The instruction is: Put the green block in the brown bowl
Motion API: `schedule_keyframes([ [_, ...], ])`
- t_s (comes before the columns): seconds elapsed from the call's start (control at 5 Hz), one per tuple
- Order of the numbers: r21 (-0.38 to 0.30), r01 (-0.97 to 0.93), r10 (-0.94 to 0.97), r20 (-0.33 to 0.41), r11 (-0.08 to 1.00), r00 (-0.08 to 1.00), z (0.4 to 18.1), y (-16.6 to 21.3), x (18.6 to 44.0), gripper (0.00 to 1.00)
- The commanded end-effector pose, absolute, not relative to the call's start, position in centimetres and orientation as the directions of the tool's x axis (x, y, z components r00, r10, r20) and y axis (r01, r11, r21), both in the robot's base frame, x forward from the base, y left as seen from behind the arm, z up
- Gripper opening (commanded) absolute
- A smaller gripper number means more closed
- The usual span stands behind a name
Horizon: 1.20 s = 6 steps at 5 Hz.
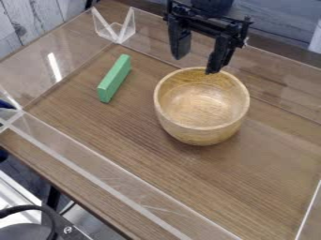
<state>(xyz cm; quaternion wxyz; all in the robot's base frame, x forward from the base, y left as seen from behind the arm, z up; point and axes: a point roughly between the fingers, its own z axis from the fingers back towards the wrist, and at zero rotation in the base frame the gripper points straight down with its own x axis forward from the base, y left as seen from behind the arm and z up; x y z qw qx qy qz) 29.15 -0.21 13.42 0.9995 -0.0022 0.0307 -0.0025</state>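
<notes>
Nothing done yet: green block [114,77] lies on desk [150,178], left of brown bowl [202,104]. Claw [201,54] hangs spread wide, empty, above bowl's far rim. Grasp, carry, drop all remain.

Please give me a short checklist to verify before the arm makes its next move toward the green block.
1. Gripper open and empty: ok.
2. Green block lying flat on the table, nothing on it: ok.
3. Gripper above the block: not ok; it hangs over the far rim of the bowl.
4. Bowl upright and empty: ok.
5. Path from gripper to block free of things: ok.
6. Block apart from the bowl: ok.
</notes>
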Motion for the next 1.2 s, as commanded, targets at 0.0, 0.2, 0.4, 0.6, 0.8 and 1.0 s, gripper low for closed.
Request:
schedule_keyframes([
  [0.0, 0.001, -0.025, 0.025, -0.045, 1.0, 0.999, 14.3, 2.3, 28.1, 1.0],
  [0.2, -0.031, -0.057, 0.055, -0.066, 0.998, 0.996, 14.3, 4.3, 27.2, 1.0],
  [0.4, -0.019, -0.142, 0.141, -0.063, 0.99, 0.988, 14.0, 6.9, 27.1, 1.0],
  [0.6, -0.003, -0.249, 0.249, -0.052, 0.968, 0.967, 13.6, 10.0, 27.1, 1.0],
  [0.8, 0.019, -0.274, 0.274, -0.056, 0.962, 0.96, 12.2, 11.6, 26.8, 1.0],
  [1.0, 0.031, -0.273, 0.275, -0.058, 0.961, 0.96, 10.5, 12.4, 27.1, 1.0],
])
